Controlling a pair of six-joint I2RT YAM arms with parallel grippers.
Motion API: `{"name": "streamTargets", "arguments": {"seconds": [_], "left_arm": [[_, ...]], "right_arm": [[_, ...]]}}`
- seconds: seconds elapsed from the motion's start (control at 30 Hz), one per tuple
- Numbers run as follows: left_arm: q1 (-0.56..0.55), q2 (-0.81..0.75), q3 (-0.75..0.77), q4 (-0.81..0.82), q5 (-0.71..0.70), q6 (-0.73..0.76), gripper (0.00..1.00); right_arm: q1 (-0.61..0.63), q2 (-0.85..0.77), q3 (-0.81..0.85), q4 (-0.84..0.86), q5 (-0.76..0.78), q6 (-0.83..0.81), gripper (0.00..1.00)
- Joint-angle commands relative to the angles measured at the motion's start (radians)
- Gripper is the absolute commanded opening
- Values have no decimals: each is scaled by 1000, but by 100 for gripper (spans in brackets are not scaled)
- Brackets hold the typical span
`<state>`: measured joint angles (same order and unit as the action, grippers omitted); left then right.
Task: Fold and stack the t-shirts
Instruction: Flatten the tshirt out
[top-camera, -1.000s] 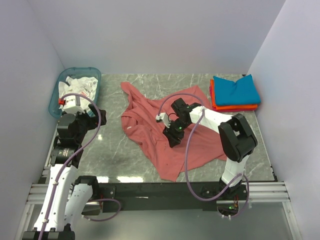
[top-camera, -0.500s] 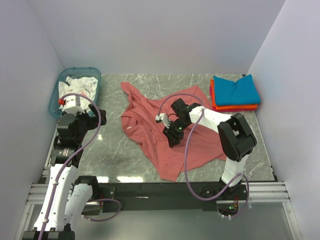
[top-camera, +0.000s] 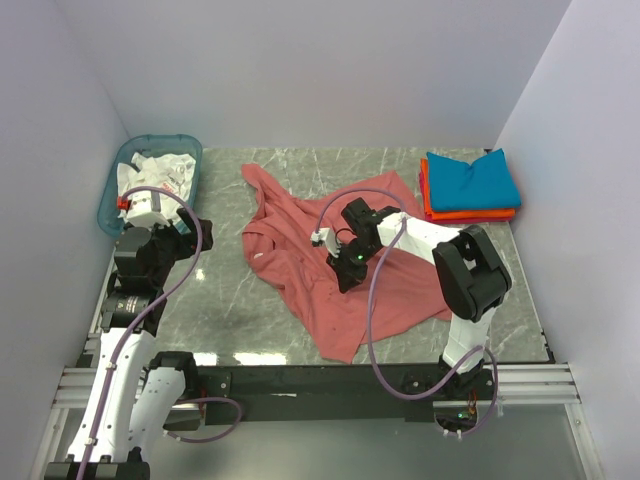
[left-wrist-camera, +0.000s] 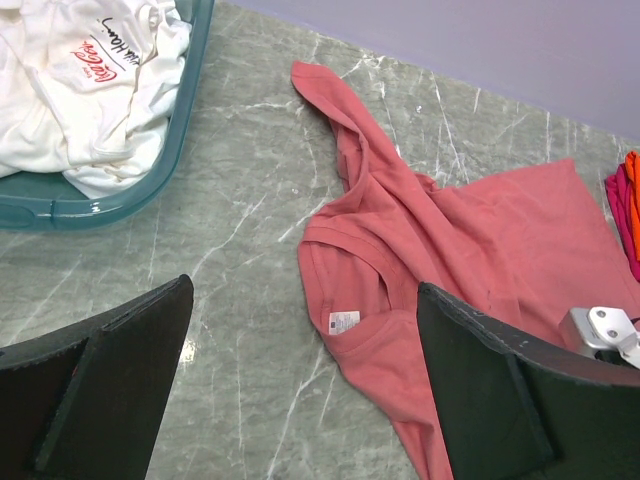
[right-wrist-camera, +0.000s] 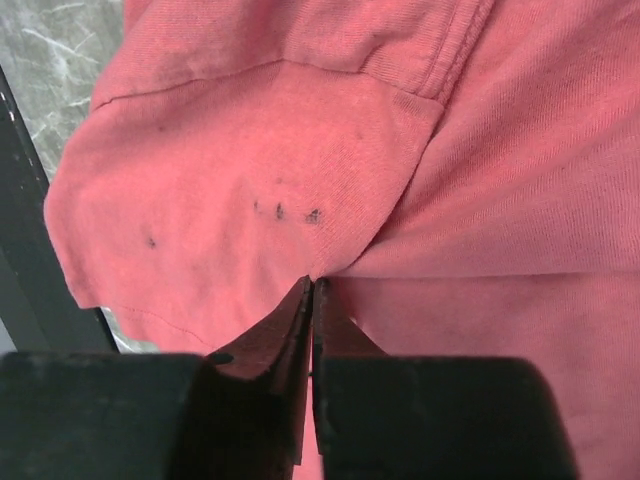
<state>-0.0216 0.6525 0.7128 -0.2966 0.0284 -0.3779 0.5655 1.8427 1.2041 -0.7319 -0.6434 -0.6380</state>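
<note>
The dusty-red t-shirt (top-camera: 295, 270) lay crumpled and unfolded in the middle of the marble table (top-camera: 220, 300), one sleeve reaching toward the far left and the body spreading toward the near edge. Its small white neck label (left-wrist-camera: 344, 321) faced up near the collar. In the right wrist view the cloth (right-wrist-camera: 250, 150) showed a sleeve seam and some small dark spots.

The right gripper (top-camera: 343, 280) was down on the middle of this shirt. Its two fingers were pressed together with a fold of the red cloth pinched at their tips (right-wrist-camera: 312, 290), just where a sleeve seam met the body.

At the far right corner of the table, well apart from the red shirt, the teal-blue t-shirt (top-camera: 472, 180) lay folded on top of the orange t-shirt (top-camera: 470, 213).

The left gripper (left-wrist-camera: 305, 290) hung above the left side of the table with its jaws spread wide and nothing between them. Just beyond it, at the far left corner, stood a translucent teal basket (top-camera: 110, 215) with white cloth (left-wrist-camera: 80, 100) inside, which carried red and black print.
</note>
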Motion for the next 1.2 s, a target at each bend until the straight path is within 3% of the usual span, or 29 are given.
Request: {"name": "streamTargets", "arguments": {"seconds": [0.0,0.27,0.53,0.7,0.83,0.93,1.03,1.17], "left_arm": [[-3,-4,24,31,1,10,99],[-3,4,25,30,1,11,100],[-3,2,22,30,-8,11,100],[-3,-5,27,25,-25,10,99],[-1,-33,22,24,-74,8,99],[-1,-57,19,17,-136,4,99],[-3,-91,16,16,-188,-4,99],[-3,-131,7,30,-214,-7,99]], "right_arm": [[14,-28,22,-26,-12,0,0],[117,-163,8,-184,-41,-118,0],[272,-148,67,-270,-48,-198,0],[474,-34,245,-316,-59,-216,0],[628,158,467,-366,-79,-213,0],[711,315,760,-425,-102,-197,0],[747,410,892,-426,-130,-157,7],[742,414,888,-368,-154,-95,40]]}}
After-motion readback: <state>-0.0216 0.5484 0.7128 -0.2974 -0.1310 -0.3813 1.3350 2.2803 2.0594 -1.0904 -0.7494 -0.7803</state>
